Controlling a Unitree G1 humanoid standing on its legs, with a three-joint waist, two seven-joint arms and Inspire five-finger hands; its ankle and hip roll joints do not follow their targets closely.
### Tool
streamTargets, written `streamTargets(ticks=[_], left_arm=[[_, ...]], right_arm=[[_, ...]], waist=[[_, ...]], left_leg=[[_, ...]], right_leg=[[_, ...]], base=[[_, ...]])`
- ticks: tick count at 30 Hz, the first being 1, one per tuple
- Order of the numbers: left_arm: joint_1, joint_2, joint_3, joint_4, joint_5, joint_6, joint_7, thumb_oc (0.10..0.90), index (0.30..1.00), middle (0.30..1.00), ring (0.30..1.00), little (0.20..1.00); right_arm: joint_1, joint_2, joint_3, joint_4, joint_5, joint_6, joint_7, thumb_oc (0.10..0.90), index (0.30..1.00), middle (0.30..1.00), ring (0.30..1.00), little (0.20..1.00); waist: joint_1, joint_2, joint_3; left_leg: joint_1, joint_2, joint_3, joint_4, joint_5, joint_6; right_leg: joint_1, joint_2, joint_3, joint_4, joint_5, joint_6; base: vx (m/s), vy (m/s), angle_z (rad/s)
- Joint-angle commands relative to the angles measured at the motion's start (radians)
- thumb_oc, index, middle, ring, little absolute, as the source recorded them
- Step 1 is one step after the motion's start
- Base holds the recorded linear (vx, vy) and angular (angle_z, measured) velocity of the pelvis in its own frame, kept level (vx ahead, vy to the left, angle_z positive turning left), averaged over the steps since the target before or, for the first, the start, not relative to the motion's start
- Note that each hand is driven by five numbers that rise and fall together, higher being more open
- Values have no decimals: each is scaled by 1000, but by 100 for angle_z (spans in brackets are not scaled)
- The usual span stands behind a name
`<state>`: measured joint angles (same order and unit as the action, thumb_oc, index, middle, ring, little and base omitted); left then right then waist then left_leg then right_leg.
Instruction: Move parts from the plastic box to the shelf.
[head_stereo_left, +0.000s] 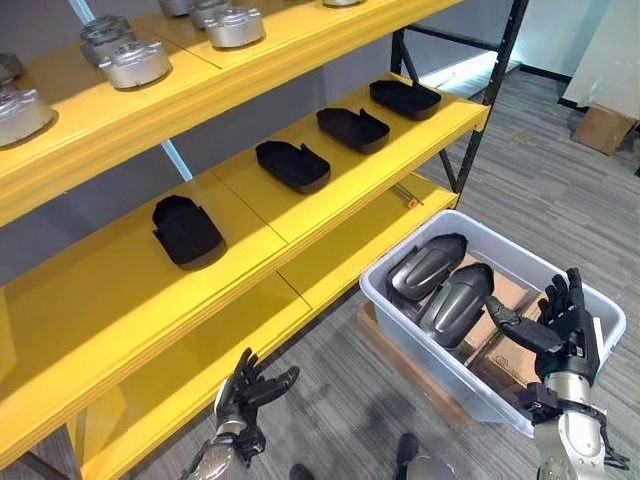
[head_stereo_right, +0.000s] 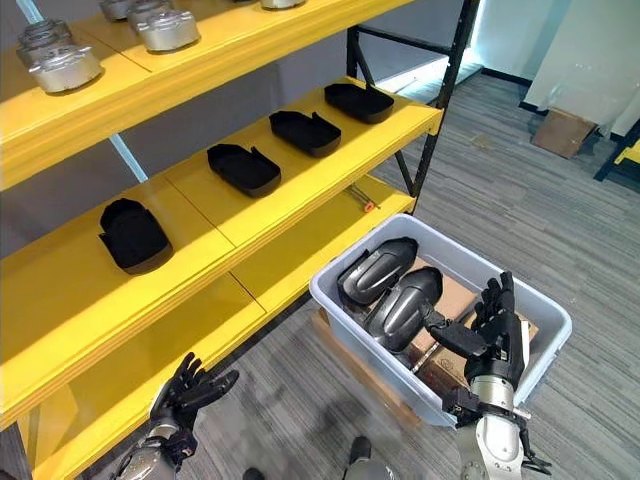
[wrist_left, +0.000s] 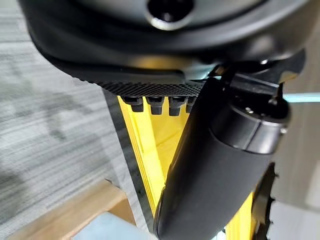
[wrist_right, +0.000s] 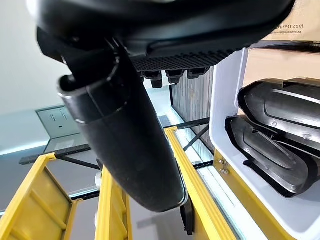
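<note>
1. Left eye view: a yellow shelf (head_stereo_left: 300, 225) carries four black parts (head_stereo_left: 292, 165) in a row on its middle level and silvery metal parts (head_stereo_left: 133, 62) on the level above. On a cardboard box just beside the shelf sits a white plastic box (head_stereo_left: 400, 310) holding two dark curved parts (head_stereo_left: 440, 285) side by side, over cardboard. The right hand (head_stereo_left: 568, 330) hangs above the box's near corner, fingers straight and spread, holding nothing. The left hand (head_stereo_left: 243, 398) is low, in front of the shelf's bottom level, fingers loosely apart and empty.
2. Right eye view: the same scene; a cardboard box (head_stereo_right: 562, 132) lies on the floor, well apart from the shelf.
3. Left wrist view: the left hand's thumb (wrist_left: 220, 165) stands out before the shelf's yellow frame, touching nothing.
4. Right wrist view: the right hand's thumb (wrist_right: 125, 145) is free; the two dark parts lie in the plastic box beyond it.
</note>
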<state>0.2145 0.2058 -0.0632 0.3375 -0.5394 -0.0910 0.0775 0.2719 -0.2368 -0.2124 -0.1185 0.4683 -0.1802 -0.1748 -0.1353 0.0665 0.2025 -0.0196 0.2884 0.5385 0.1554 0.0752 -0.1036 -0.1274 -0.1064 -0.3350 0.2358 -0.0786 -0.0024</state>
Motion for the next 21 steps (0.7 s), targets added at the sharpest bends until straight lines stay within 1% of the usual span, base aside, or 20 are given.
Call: streamTargets(ticks=[1,2,3,4,5,6,7,8,9,10,11,12,13,14,15,16,18,20,21], left_arm=[[-38,29,30,-140,-15,-90,-2,900,1000,1000,1000,1000],[-40,30,30,-143,-18,-89,0,900,1000,1000,1000,1000],[-43,31,27,-143,-19,-87,3,900,1000,1000,1000,1000],[-45,31,27,-142,-19,-86,3,900,1000,1000,1000,1000],[-42,31,29,-146,-20,-88,3,900,1000,1000,1000,1000],[-31,30,34,-151,-20,-89,6,900,1000,1000,1000,1000],[-24,31,38,-150,-17,-95,13,900,1000,1000,1000,1000],[-21,35,44,-158,-16,-98,18,900,1000,1000,1000,1000],[-20,38,46,-157,-18,-100,20,900,1000,1000,1000,1000],[-21,38,50,-149,-17,-105,30,900,1000,1000,1000,1000],[-22,33,55,-148,-19,-107,32,900,1000,1000,1000,1000],[-22,30,56,-145,-17,-106,32,900,1000,1000,1000,1000],[-22,29,57,-145,-17,-106,32,900,1000,1000,1000,1000],[-13,24,63,-144,-30,-108,32,900,1000,1000,1000,1000],[-4,11,63,-142,-30,-109,29,900,1000,1000,1000,1000],[-10,14,55,-144,-27,-108,27,900,1000,1000,1000,1000],[-19,29,46,-150,-40,-113,25,900,1000,1000,1000,1000],[-27,36,49,-157,-46,-116,34,900,1000,1000,1000,1000],[-38,49,52,-161,-46,-120,46,900,1000,1000,1000,1000]], right_arm=[[-19,-46,-128,-170,-50,-126,-8,900,1000,1000,1000,1000],[-23,-48,-132,-170,-58,-126,-14,900,1000,1000,1000,1000],[-32,-53,-131,-165,-65,-128,-23,900,1000,1000,1000,1000],[-35,-53,-132,-163,-66,-129,-23,900,1000,1000,1000,1000],[-45,-58,-128,-160,-64,-130,-26,900,1000,1000,1000,1000],[-55,-57,-119,-154,-59,-137,-28,900,1000,1000,1000,1000],[-69,-61,-98,-137,-68,-142,-34,900,1000,1000,1000,1000],[-82,-70,-83,-130,-72,-143,-34,900,1000,1000,1000,1000],[-94,-72,-68,-118,-68,-144,-33,900,1000,1000,1000,1000],[-121,-80,-31,-102,-63,-143,-27,900,1000,1000,1000,1000],[-133,-86,-22,-103,-60,-141,-21,900,1000,1000,1000,1000],[-140,-90,-18,-101,-57,-138,-16,900,1000,1000,1000,1000],[-140,-91,-19,-102,-57,-138,-16,900,1000,1000,1000,1000],[-146,-90,-5,-105,-54,-133,-6,900,1000,1000,1000,1000],[-144,-86,-5,-115,-53,-130,10,900,1000,1000,1000,1000],[-141,-79,-10,-110,-44,-129,11,900,1000,1000,1000,1000],[-123,-60,-13,-120,-37,-109,17,900,1000,1000,1000,1000],[-122,-56,-10,-121,-42,-101,16,900,1000,1000,1000,1000],[-123,-55,-12,-123,-47,-91,15,900,1000,1000,1000,1000]], waist=[[-10,-45,52],[-9,-47,58],[3,-53,69],[-1,-54,66],[10,-56,77],[19,-62,84],[46,-67,96],[67,-65,111],[79,-66,117],[104,-57,118],[109,-51,119],[112,-42,116],[115,-42,117],[117,-37,114],[126,-27,96],[122,-27,92],[102,-37,74],[101,-46,66],[90,-61,59]], left_leg=[[-44,127,-122,325,87,-64],[-80,115,-146,326,78,-56],[-138,72,-185,298,52,-37],[-145,67,-188,299,49,-32],[-183,42,-221,258,38,-22],[-198,30,-240,187,48,-17],[-213,13,-296,61,100,-21],[-232,2,-353,-15,156,-10],[-230,-5,-401,-81,173,-13],[-220,-18,-482,-186,188,-18],[-213,-24,-496,-216,194,-23],[-211,-23,-506,-216,199,-26],[-209,-22,-503,-216,198,-26],[-180,-16,-503,-226,185,-14],[-160,-7,-490,-229,182,-23],[-161,-12,-471,-199,170,-23],[-177,-33,-421,-116,110,-8],[-184,-43,-394,-89,82,0],[-195,-60,-365,-42,39,11]], right_leg=[[122,53,67,-76,-89,-19],[120,57,67,-69,-100,-24],[121,55,77,-67,-100,-21],[116,50,73,-65,-102,-18],[119,54,87,-64,-97,-13],[121,57,99,-65,-95,-4],[123,63,119,-62,-94,4],[112,69,131,-48,-79,4],[111,72,146,-41,-84,9],[108,86,190,-28,-96,20],[106,91,214,-14,-104,24],[105,98,232,-10,-106,25],[105,98,234,-9,-107,25],[99,102,258,11,-121,28],[92,103,291,1,-119,37],[96,89,292,-8,-117,42],[124,34,315,-62,-100,61],[128,10,335,-91,-88,76],[131,-23,351,-112,-77,92]], base=[[19,-160,-24],[20,-164,-48],[6,-42,-42],[13,1,-27],[58,28,-18],[106,58,-23],[58,98,-39],[52,124,-51],[96,166,-113],[187,188,-146],[206,218,-172],[112,134,-143],[89,140,-153],[101,249,-122],[165,337,-93],[228,445,-87],[243,421,-85],[168,317,-65],[149,283,-65]])
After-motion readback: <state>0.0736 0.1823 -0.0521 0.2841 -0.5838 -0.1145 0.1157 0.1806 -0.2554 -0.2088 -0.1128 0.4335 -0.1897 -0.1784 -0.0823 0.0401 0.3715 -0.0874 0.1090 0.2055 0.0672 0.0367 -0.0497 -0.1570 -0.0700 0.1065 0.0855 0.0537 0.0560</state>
